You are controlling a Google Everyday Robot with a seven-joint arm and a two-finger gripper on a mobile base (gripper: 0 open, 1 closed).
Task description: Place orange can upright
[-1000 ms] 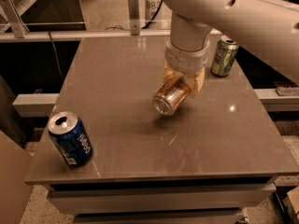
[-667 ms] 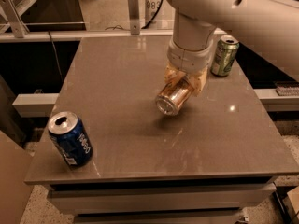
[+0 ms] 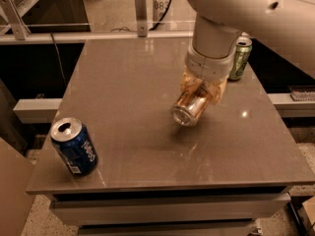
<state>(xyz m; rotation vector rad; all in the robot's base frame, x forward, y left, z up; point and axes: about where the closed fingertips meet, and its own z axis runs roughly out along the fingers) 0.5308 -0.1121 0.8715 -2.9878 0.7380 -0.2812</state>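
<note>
The orange can [image 3: 190,107] is held tilted above the middle of the grey table [image 3: 128,87], its silver end pointing down toward the front left. My gripper [image 3: 203,90] comes down from the upper right and is shut on the can's upper body. The can hangs clear of the tabletop, with its shadow below it.
A blue can [image 3: 74,146] stands upright at the table's front left corner. A green can [image 3: 239,58] stands upright at the back right edge, just behind my arm. A metal rail [image 3: 98,36] runs behind the table.
The gripper and the orange can have shifted slightly to the right and front. The can stays tilted in the grip. The other cans have not moved.
</note>
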